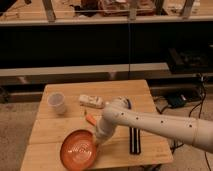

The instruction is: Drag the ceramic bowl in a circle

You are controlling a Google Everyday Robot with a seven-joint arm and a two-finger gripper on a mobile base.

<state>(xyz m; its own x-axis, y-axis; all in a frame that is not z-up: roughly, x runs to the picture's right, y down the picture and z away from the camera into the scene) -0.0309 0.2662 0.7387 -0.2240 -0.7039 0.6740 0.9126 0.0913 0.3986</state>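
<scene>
The ceramic bowl is a wide, shallow orange-red dish with pale marks at its centre. It is held tilted over the wooden table near the front left. My gripper reaches down from the white arm and touches the bowl's right rim. The small white cup stands upright at the table's left, apart from the bowl.
An orange carrot-like object lies just behind the gripper. A white packet and a blue item lie further back. A black bar lies at the front right. Dark shelving stands behind the table.
</scene>
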